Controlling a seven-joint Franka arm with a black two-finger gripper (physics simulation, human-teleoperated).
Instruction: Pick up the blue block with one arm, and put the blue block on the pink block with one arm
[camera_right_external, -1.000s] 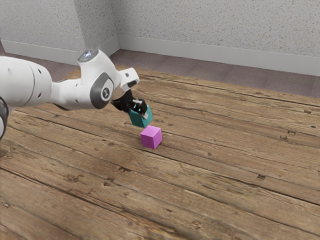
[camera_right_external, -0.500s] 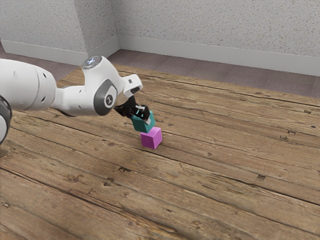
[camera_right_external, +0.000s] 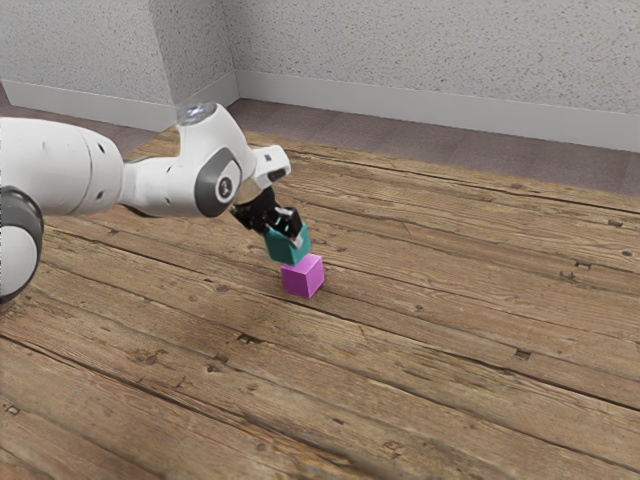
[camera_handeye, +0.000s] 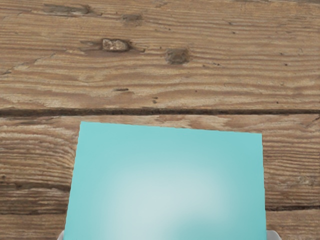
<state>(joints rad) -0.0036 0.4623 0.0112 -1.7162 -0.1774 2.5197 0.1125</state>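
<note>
My black two-finger claw (camera_right_external: 283, 232) is clenched on the small, teal-tinted, cube-shaped blue block (camera_right_external: 289, 246), one finger against each of two opposite faces near its upper edge, and carries it slightly tilted above the rough brown wooden plank table (camera_right_external: 450, 330). In the exterior view the blue block hangs at about eleven o'clock of the small magenta cube-shaped pink block (camera_right_external: 302, 276). Its lower corner is either touching the pink block's top or just beside it; I cannot tell which. The blue block looks rigid and light, with smooth flat faces, so I judge it will not deform but could pivot or slide between my pads if bumped. The safe hold is across two parallel faces, square on, as now. The pink block looks just as light and is likely to skid on the planks if nudged sideways, and its top offers a landing face no larger than the cube coming down on it. From the wrist camera, the blue block (camera_handeye: 165, 185) spreads as a pale, washed-out face directly under my hand, covering whatever lies beneath, with knotted planks (camera_handeye: 116, 45) beyond it at twelve o'clock. My fingertips are largely masked by the hand and the cube, and the white arm (camera_right_external: 90, 180) is cut off at the exterior view's nine o'clock edge.
</note>
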